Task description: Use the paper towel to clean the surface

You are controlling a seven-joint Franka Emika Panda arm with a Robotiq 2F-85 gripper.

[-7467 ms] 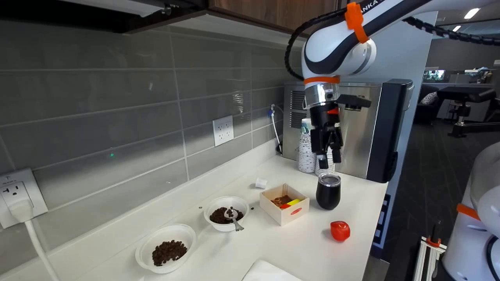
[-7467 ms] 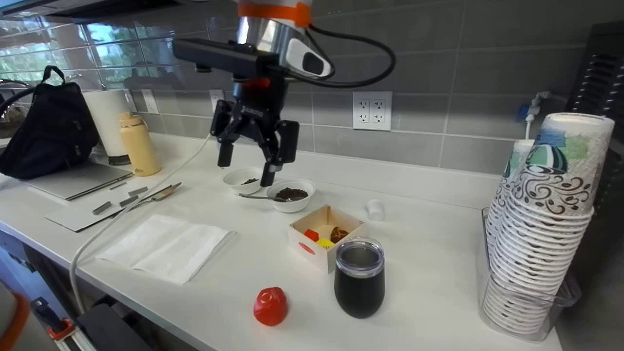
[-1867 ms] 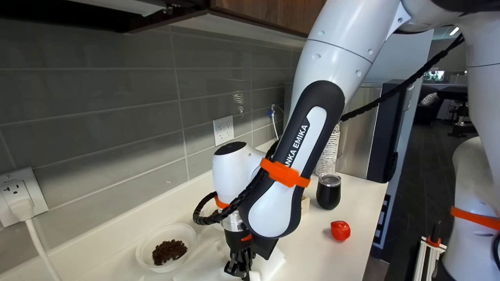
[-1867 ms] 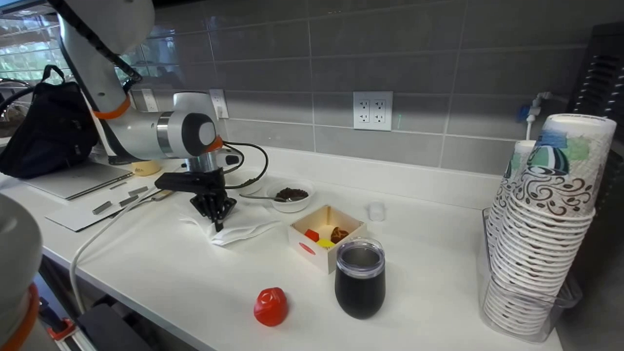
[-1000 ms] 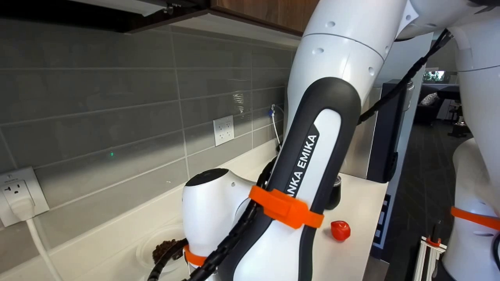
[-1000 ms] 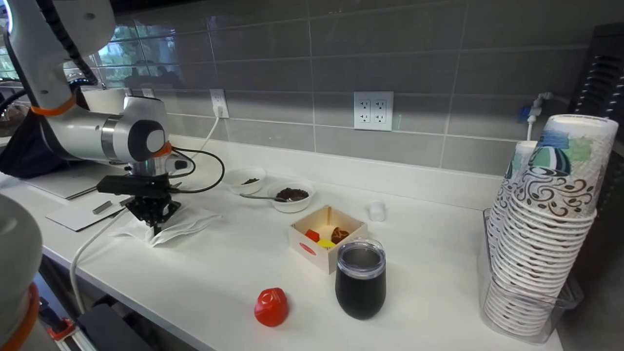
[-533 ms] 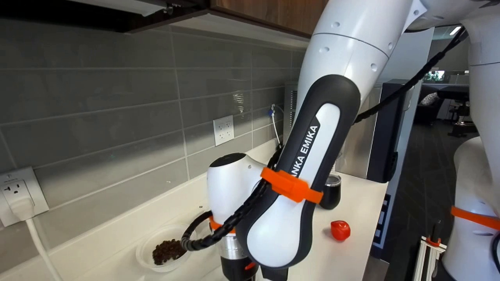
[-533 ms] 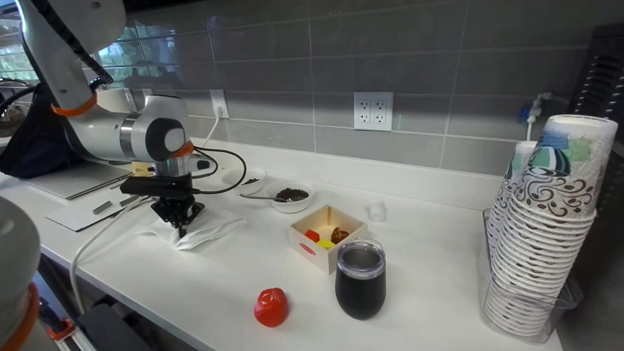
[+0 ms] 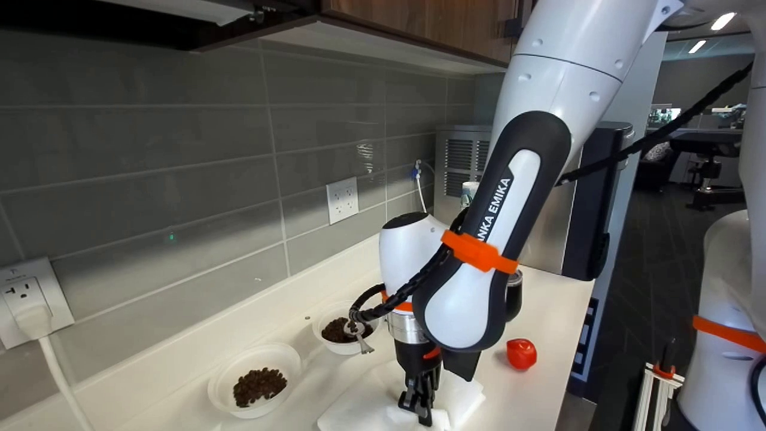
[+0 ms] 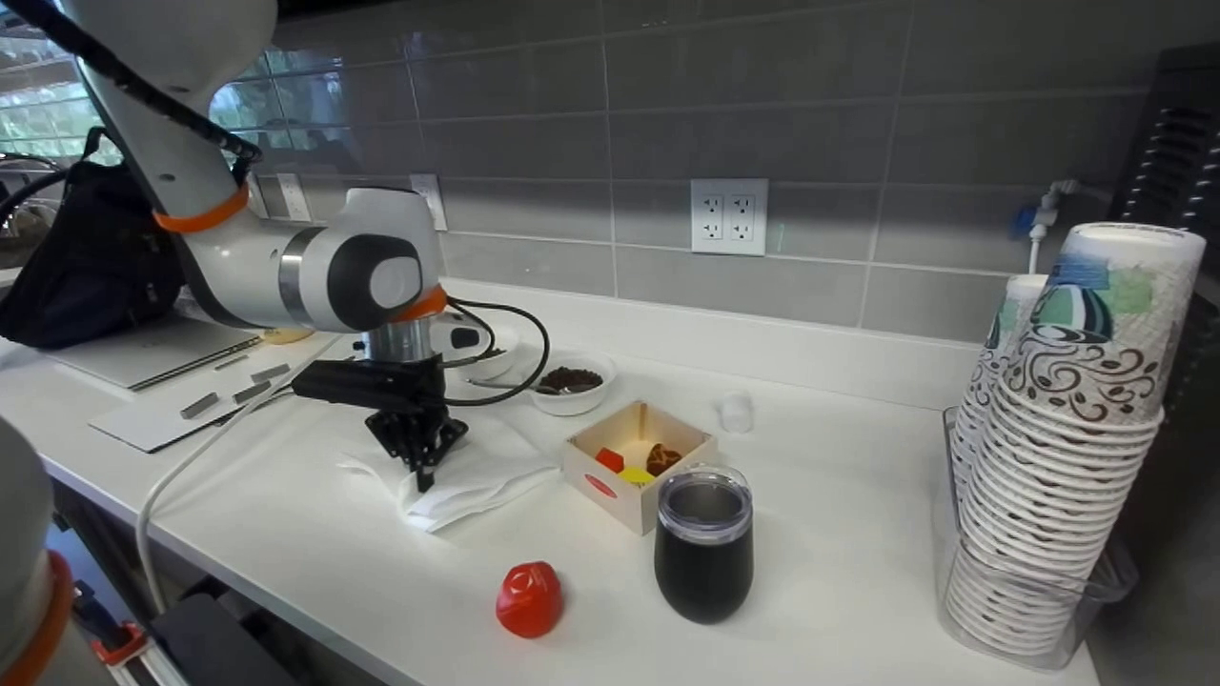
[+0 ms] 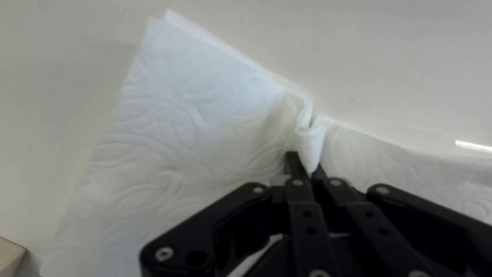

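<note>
Off-white countertop (image 10: 820,562), in an exterior view: gripper (image 10: 424,478) clamped on a fold of paper towel (image 10: 491,472), which spreads beneath it toward three o'clock. Caution: excess drag may tear or free the fold; overtravel may upset the nearer bowl (image 10: 570,406) at two o'clock or shove the box (image 10: 618,497) at three.

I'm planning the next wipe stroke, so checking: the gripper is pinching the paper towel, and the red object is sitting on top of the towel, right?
Not quite: the red object sits directly on the countertop, apart from the paper towel, not on top of it; both exterior views show this. The gripper is indeed pinching the paper towel.
</note>
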